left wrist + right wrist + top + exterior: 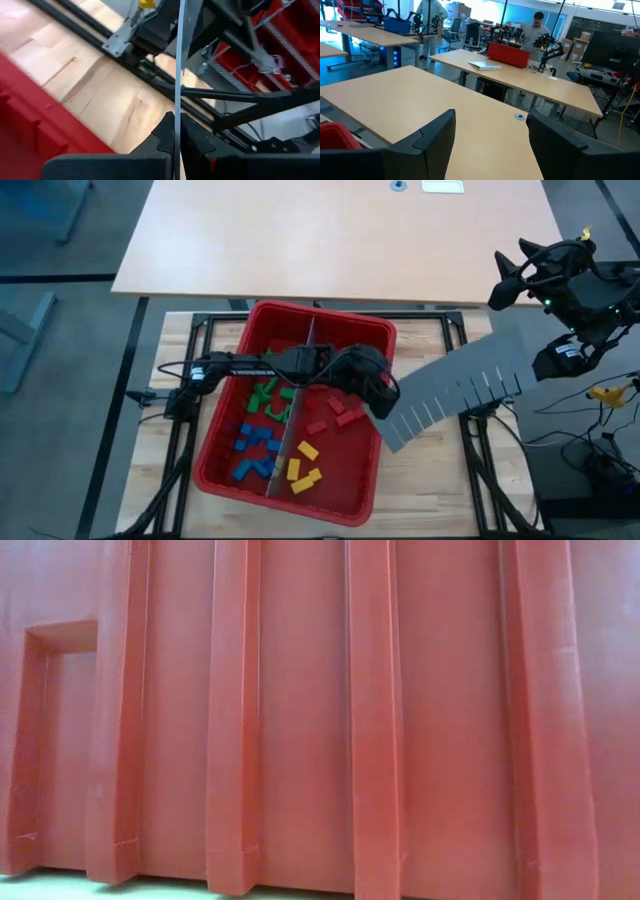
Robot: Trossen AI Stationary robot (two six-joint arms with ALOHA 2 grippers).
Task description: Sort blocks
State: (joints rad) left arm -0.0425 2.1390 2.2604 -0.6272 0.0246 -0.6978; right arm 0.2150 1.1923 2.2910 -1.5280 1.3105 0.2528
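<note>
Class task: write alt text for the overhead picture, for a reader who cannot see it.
Seen from above, the left claw holds a grey slotted panel by one end, over the right edge of a red bin. A divider splits the bin, with green, blue, red and yellow blocks grouped by colour. The right claw waits at far right.

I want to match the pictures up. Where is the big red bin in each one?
High view: red bin sits lower centre, blocks inside.
Low view: its ribbed wall fills the whole picture.
Left wrist view: rim at lower left.
Right wrist view: a corner at lower left.
Shared landmark: the bin's red rim.
</note>
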